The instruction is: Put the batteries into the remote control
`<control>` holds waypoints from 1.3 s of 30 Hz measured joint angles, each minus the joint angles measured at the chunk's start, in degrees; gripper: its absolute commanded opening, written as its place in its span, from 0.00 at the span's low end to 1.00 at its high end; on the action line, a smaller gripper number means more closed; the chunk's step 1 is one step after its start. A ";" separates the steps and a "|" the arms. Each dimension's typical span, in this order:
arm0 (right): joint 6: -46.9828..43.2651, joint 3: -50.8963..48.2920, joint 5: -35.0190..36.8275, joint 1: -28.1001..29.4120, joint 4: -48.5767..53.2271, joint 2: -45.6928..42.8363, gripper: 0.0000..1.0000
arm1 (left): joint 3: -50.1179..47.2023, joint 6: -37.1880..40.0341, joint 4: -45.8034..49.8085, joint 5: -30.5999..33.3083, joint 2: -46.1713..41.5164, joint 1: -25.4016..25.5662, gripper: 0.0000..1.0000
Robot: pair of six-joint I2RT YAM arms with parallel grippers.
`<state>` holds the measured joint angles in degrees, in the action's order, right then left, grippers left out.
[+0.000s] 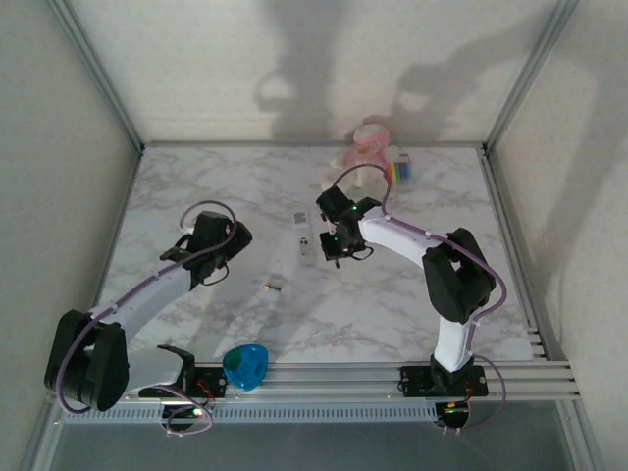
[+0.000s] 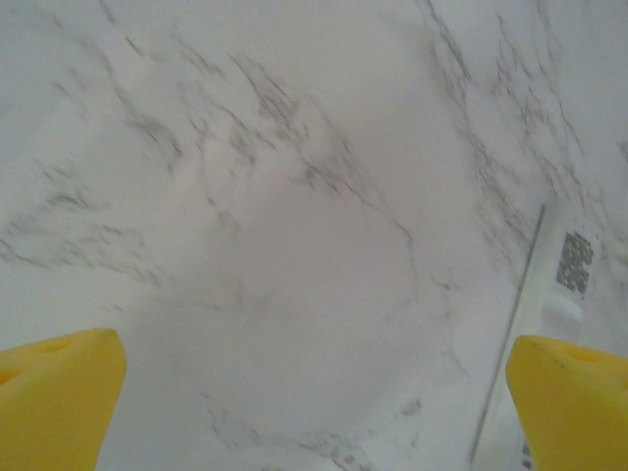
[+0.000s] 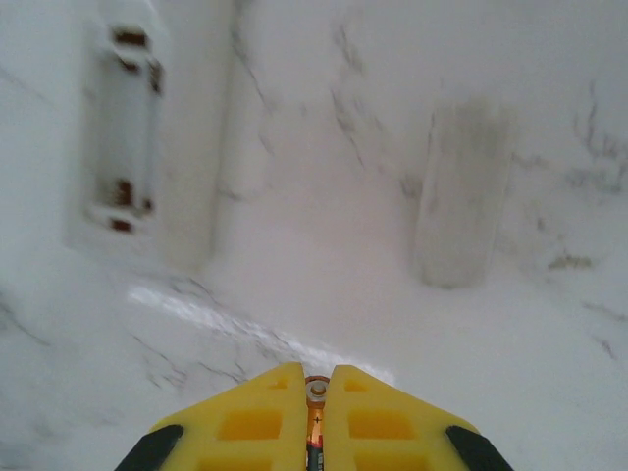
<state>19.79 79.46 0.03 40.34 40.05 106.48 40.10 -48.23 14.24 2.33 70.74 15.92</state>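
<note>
Pinching one battery (image 3: pixel 316 424) between closed yellow fingers (image 3: pixel 245 422), the right gripper (image 3: pixel 316 378) hovers near the remote control (image 3: pixel 191 128), whose empty battery bay (image 3: pixel 128 128) faces up; the left gripper (image 2: pixel 314 348) gapes wide above the marble table (image 2: pixel 294 196), the second battery (image 1: pixel 275 287) lying between the arms.

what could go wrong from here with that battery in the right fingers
The battery is pinched just at the tips of the right fingers, so it may twist or slip. The remote control lies unheld, with the left fingers open and apart from it, so pressing in could shove it away.
</note>
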 measured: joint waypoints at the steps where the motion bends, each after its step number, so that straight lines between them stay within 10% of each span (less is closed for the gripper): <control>1: 0.39 0.79 0.02 0.00 -0.22 0.02 0.09 | 0.00 0.55 0.00 -0.20 -0.24 -0.66 0.99; 39: 9.07 7.56 5.77 5.09 -18.88 11.08 0.09 | -1.68 1.64 2.56 -10.14 -8.04 -2.54 0.99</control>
<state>28.86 87.02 5.80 45.43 21.17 117.56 38.41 -46.59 16.80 -7.81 62.70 13.39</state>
